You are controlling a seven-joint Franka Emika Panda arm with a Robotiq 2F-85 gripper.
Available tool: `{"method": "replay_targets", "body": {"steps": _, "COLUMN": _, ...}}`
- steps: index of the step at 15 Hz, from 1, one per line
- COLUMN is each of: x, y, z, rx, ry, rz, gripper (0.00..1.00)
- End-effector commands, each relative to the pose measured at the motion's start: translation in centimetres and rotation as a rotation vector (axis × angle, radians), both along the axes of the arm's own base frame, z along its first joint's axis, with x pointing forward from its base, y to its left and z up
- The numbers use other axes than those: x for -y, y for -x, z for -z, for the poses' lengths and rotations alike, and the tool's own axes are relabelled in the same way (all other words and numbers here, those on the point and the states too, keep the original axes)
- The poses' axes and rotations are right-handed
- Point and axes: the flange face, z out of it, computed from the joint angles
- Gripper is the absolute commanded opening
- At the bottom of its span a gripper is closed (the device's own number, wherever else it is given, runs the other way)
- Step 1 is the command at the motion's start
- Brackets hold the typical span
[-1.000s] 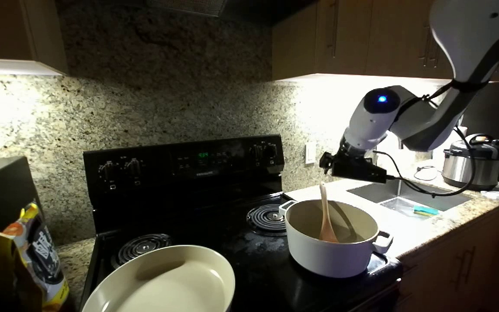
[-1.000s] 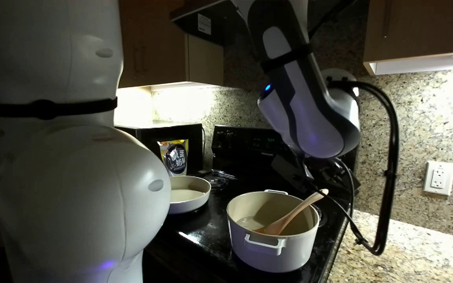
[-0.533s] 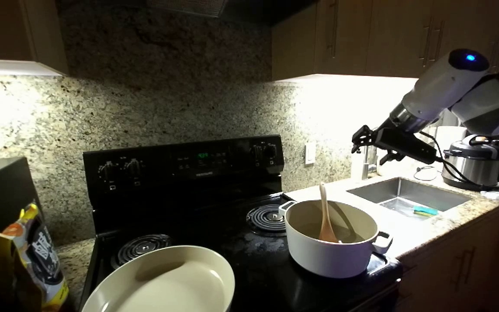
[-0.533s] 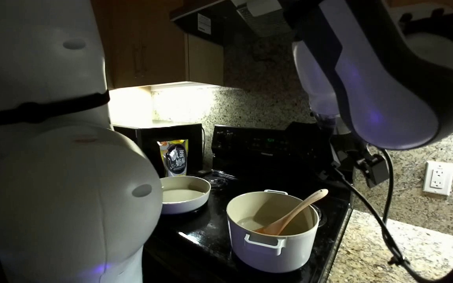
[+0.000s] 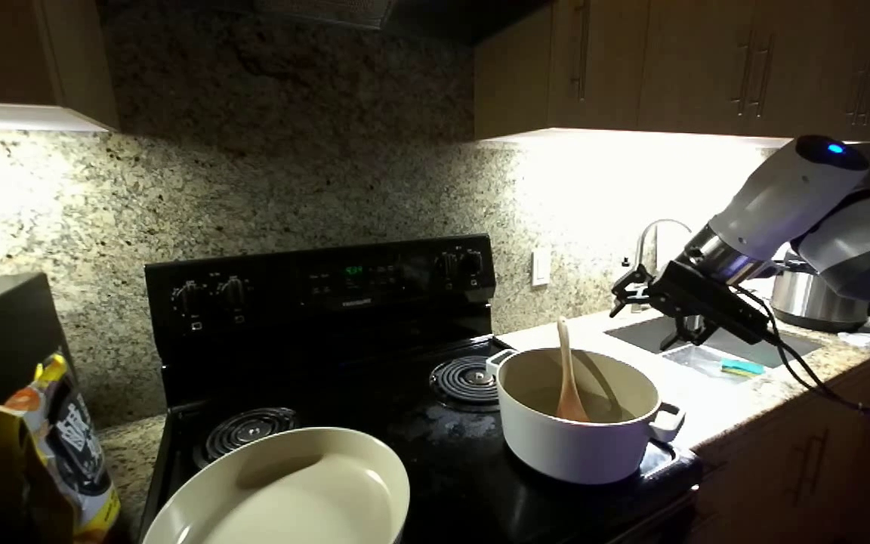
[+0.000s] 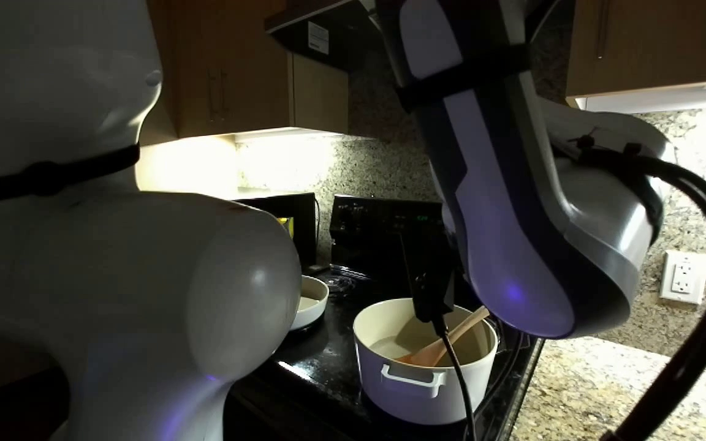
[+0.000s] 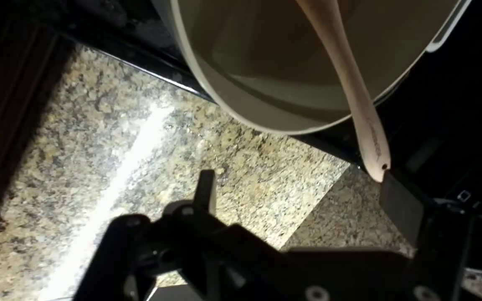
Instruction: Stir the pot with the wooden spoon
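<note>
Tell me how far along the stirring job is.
Done: the slim light-brown wooden spoon leans inside the round white pot, its upper end past the rim. In hand: nothing; the black two-fingered tool stands open with no spoon between its jaws. Left, most likely: grip the spoon and stir. Whether any stirring is already finished, I cannot tell.

- We see the pot (image 5: 578,453) white outside and beige inside.
- We find the wooden spoon (image 7: 350,83) light brown, with dark lettering (image 7: 375,143) on its handle.
- We see a black gripper (image 7: 302,192).
- We note 1 blue light (image 5: 835,149) on the white and grey arm (image 5: 767,200).
- We see a black stove (image 5: 450,491) with green digits (image 5: 353,270).
- We see counter (image 7: 94,96) and wall (image 5: 329,189) speckled tan, grey and black.
- We see the oval dish (image 5: 306,491) cream.
- We see a teal and yellow sponge (image 5: 742,368).
</note>
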Motion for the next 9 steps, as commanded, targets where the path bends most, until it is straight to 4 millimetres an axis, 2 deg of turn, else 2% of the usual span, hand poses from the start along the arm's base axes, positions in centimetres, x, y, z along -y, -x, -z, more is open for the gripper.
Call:
{"method": "replay_targets", "body": {"steps": 1, "x": 3.5, "y": 1.0, "z": -1.2, "rx": 0.064, "ry": -0.103, "rz": 0.163, "gripper": 1.0}}
{"method": "replay_targets", "body": {"steps": 3, "x": 5.9, "y": 0.7, "z": -2.6, "rx": 0.115, "ry": -0.123, "rz": 0.239, "gripper": 1.0}}
{"method": "replay_targets", "body": {"steps": 4, "x": 4.7, "y": 1.2, "z": -1.4, "rx": 0.071, "ry": -0.079, "rz": 0.176, "gripper": 1.0}}
{"method": "replay_targets", "body": {"steps": 6, "x": 6.2, "y": 1.3, "z": -2.3, "rx": 0.108, "ry": -0.089, "rz": 0.213, "gripper": 1.0}}
{"method": "replay_targets", "body": {"steps": 9, "x": 6.2, "y": 1.1, "z": -2.6, "rx": 0.117, "ry": -0.1, "rz": 0.221, "gripper": 1.0}}
